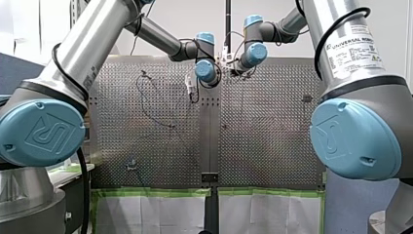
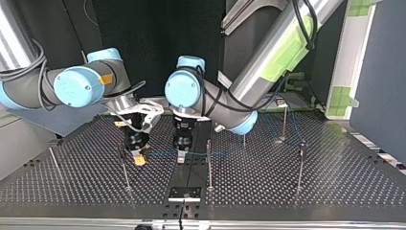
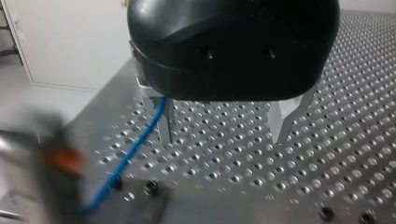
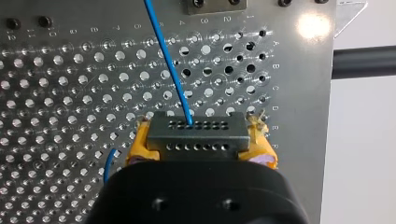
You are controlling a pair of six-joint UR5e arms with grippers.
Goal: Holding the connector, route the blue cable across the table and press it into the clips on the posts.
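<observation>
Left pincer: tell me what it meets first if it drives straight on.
The left pincer would probably meet the perforated table between its open fingers; the blue cable runs beside one finger, likely missed.

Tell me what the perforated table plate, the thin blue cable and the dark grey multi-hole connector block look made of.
Perforated table plate: bare metal, probably aluminium or steel; silvery with bright glints around the holes.
Thin blue cable: likely plastic-jacketed wire; smooth, even blue, gently curved.
Dark grey connector block: seemingly moulded plastic, possibly coated metal; dull uniform surface, crisp holes.
</observation>
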